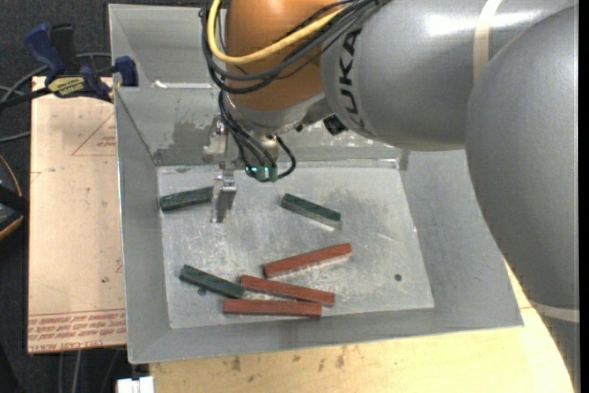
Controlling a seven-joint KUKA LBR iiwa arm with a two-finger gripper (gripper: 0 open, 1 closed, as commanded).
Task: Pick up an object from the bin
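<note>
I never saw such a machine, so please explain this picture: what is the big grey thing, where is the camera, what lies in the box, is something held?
The big grey thing is a robot arm, reaching in from the right; the orange dome is its cover. One camera looks down from above, slightly sideways. The gripper hangs low in the grey metal bin, beside a dark green bar on the left. Another green bar lies mid-bin; a third green bar and three red-brown bars lie near the front. I see nothing held.

Scuffed, dull grey metal bin (368,290) holds matt dark green and red-brown sticks (307,260) under a glossy orange cover (271,32)
</note>
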